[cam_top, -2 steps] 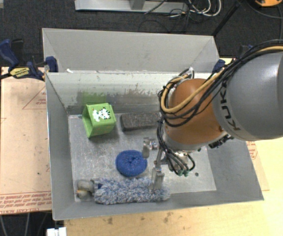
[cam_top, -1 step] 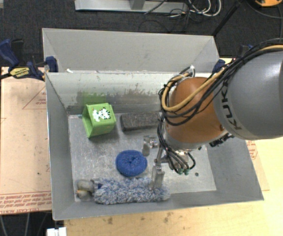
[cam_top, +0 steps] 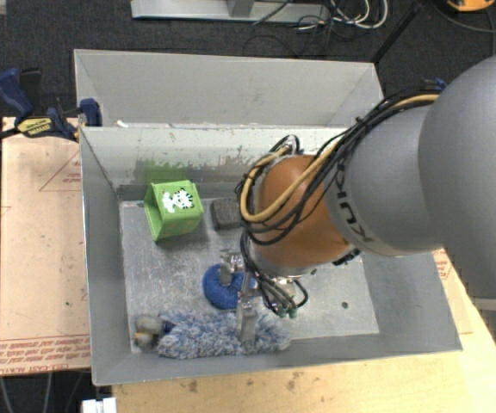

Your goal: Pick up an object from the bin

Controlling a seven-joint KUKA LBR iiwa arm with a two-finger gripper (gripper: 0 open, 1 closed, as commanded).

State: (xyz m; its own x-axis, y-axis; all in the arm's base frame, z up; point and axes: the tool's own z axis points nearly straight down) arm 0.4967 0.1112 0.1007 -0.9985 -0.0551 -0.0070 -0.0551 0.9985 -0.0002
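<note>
Gripper (cam_top: 248,319) is hanging low near the front of the grey metal bin (cam_top: 145,261), its tip over the fuzzy blue-and-white cloth bundle (cam_top: 213,340) lying along the front wall. Open or closed: can't tell from this angle. Round blue disc (cam_top: 220,293) is sitting just left of the gripper, by the cloth's upper edge. Green cube with a white picture (cam_top: 174,206) and small dark grey block (cam_top: 225,213) are sitting near the back wall, well apart from the gripper.

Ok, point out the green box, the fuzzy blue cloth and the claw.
green box (cam_top: 175,205): camera view, its top face.
fuzzy blue cloth (cam_top: 209,339): camera view, its middle.
claw (cam_top: 246,323): camera view, its lower tip.
</note>
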